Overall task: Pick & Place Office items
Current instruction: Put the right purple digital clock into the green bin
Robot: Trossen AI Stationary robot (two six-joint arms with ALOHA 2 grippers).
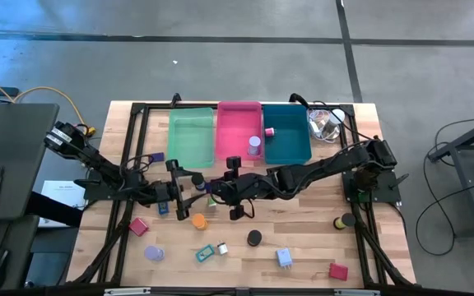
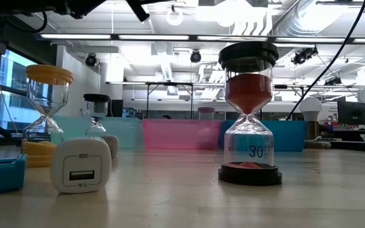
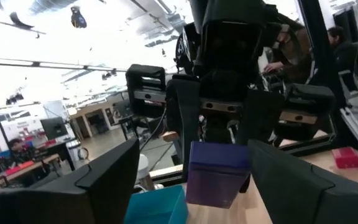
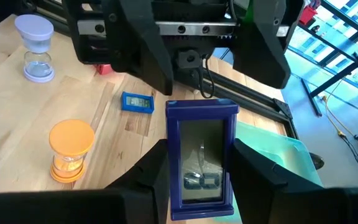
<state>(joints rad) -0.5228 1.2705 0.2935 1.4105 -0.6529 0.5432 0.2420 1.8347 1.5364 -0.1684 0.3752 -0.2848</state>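
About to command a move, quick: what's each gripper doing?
Left gripper: open.
Right gripper: shut on the purple timer.

Grey concrete floor (image 1: 220, 74), white ceiling ducts (image 2: 309, 25), bright ceiling lamps (image 2: 174, 16), distant desks (image 3: 98, 115)

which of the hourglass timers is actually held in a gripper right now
The dark blue-framed timer: it sits between the right gripper's fingers, lifted off the table. The orange timer and the pale purple timer stand free on the wood, untouched.
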